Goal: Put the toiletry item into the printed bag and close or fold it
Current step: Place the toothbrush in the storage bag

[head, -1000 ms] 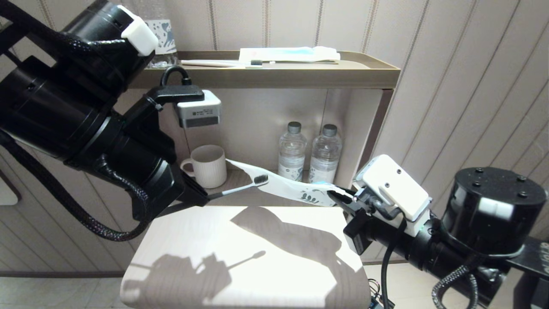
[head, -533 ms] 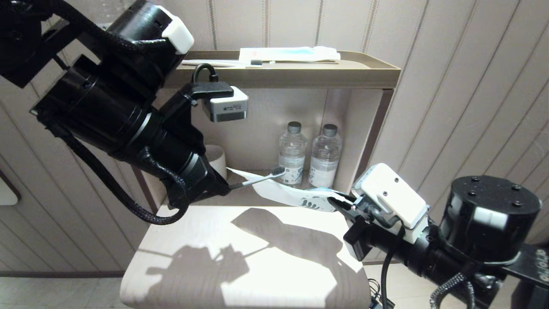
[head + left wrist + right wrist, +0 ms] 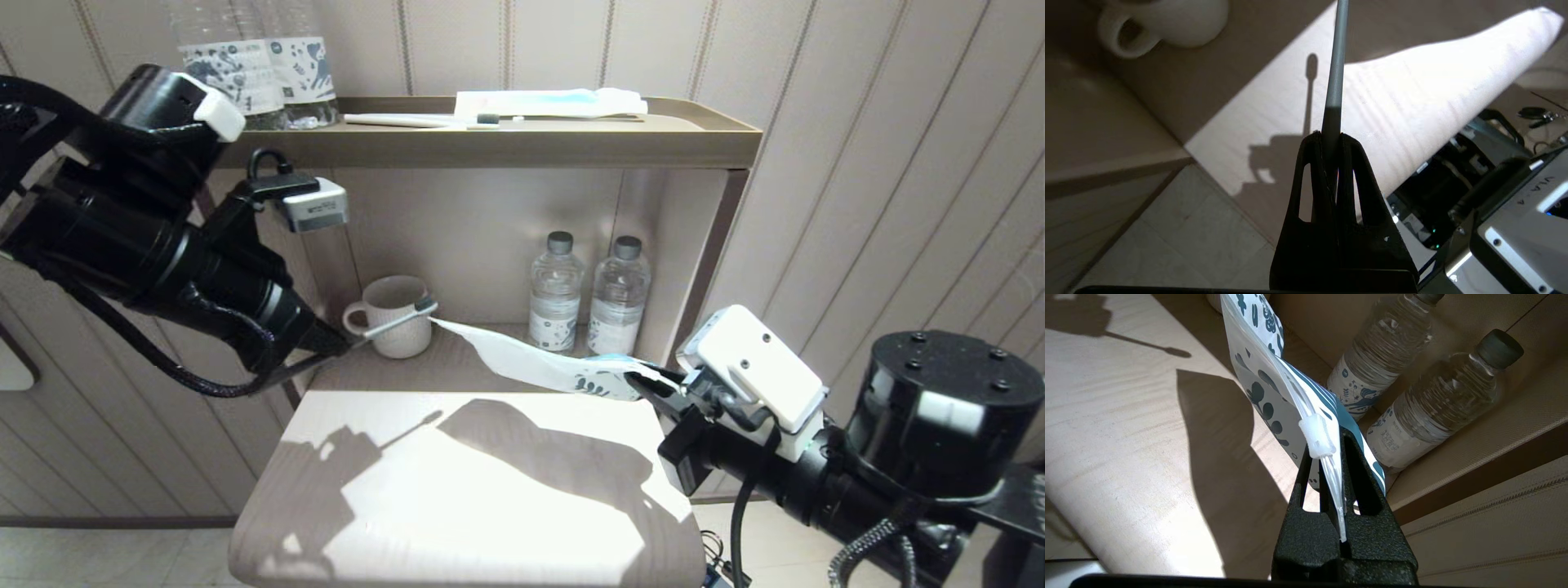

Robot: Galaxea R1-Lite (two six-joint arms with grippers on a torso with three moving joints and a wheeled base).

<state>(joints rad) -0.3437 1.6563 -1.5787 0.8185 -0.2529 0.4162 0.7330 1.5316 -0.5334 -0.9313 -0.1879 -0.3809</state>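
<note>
We see the left gripper [image 3: 1331, 141] with its jaws pinched on the handle end of the slim pale toothbrush [image 3: 397, 317], whose dark-bristled head reaches out from the jaws to just in front of the ribbed cream mug [image 3: 397, 322]. The right gripper [image 3: 1329, 457] has its jaws pressed on the strip-seal edge of the soft white pouch printed with teal leaves [image 3: 539, 367], which extends from those jaws above the pale wooden tabletop [image 3: 490, 506], its far end apart from the brush.
</note>
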